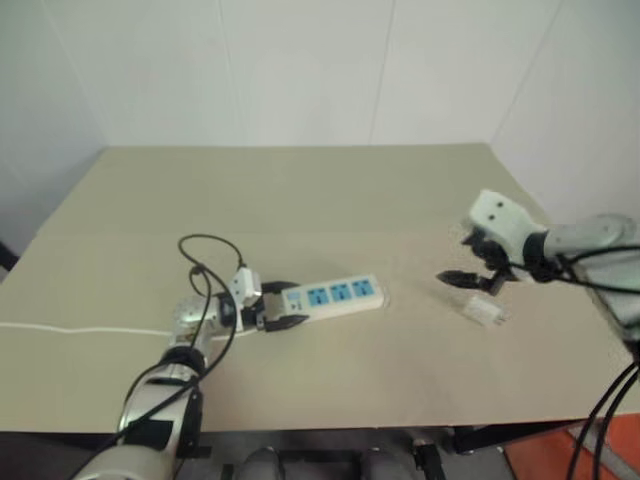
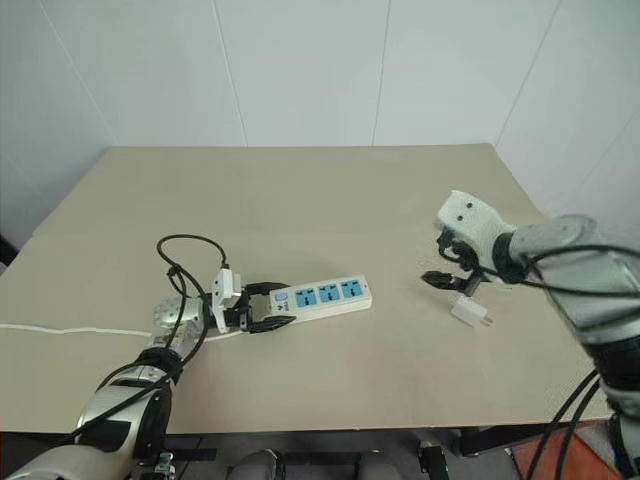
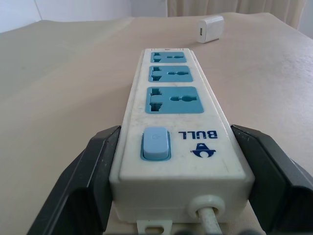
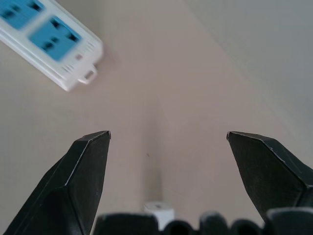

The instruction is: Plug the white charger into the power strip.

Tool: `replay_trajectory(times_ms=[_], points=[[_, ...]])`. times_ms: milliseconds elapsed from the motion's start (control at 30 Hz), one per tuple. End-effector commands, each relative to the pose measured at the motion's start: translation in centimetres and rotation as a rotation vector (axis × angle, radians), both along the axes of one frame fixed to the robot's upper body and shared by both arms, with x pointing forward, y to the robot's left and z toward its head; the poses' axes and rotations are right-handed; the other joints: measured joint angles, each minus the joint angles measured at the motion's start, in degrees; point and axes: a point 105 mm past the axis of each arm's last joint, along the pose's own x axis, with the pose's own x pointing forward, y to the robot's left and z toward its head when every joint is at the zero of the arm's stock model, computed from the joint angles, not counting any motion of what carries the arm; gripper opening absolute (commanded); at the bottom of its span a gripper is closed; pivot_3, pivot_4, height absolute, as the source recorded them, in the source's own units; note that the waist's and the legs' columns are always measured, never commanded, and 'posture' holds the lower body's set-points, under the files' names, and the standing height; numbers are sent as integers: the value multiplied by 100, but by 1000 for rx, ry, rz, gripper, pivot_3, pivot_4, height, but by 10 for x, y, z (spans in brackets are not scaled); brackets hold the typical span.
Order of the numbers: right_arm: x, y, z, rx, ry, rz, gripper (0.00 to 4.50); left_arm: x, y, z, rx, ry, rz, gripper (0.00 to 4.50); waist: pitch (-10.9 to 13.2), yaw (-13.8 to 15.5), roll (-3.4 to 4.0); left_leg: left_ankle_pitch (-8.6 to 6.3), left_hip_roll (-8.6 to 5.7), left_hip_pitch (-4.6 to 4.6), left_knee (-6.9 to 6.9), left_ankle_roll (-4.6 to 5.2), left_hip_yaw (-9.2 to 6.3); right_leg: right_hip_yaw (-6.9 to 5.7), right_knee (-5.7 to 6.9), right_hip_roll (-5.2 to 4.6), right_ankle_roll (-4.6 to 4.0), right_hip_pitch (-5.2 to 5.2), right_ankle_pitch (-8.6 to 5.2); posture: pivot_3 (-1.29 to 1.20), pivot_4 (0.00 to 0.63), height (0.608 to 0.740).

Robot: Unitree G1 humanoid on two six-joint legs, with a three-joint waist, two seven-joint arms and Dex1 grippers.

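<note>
The power strip (image 1: 338,295) lies flat near the table's middle, blue sockets facing up. My left gripper (image 1: 284,305) is shut on its switch end, one black finger (image 3: 98,166) pressed against each long side. The white charger (image 1: 482,311) lies on the table to the right of the strip, apart from it, and appears beyond the strip's far end in the left wrist view (image 3: 211,28). My right gripper (image 1: 470,281) hovers just above the charger, open, tilted down, with nothing between its fingers (image 4: 88,166). Only the charger's top edge (image 4: 159,209) peeks in below the jaws.
The strip's thin white cord (image 1: 80,329) runs left across the beige table (image 1: 300,200) to its edge. White walls stand behind and to the right. The table's right edge lies well away from the charger.
</note>
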Motion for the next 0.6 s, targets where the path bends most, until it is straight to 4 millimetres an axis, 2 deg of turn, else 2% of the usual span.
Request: replay_trajectory(times_ms=[33, 267, 367, 600], points=[[9, -10, 3, -66, 73, 2, 4500, -8, -5, -4, 64, 6, -95, 3253, 0, -4, 0, 0, 0, -4, -2, 0, 0, 0, -1, 0, 0, -4, 0, 0, 150, 740], [15, -20, -10, -178, 222, 27, 4500, -18, -10, -2, 57, 12, -192, 3253, -1, 28, 1, -1, -2, -35, -17, 1, 0, -2, 2, 1, 1, -40, -1, 0, 150, 740], [12, -21, -16, -182, 265, 33, 4500, -18, -12, 0, 43, 6, -195, 3253, -1, 32, 2, -1, -4, -64, -10, 2, 0, -2, 9, -2, 1, -67, -1, 0, 150, 740], [6, -30, -34, -171, 331, 5, 4500, -19, -14, 0, 34, 9, -203, 3253, -1, 33, 3, -1, -5, -65, 4, 1, -1, -3, 19, -2, 1, -67, 0, 0, 150, 740]])
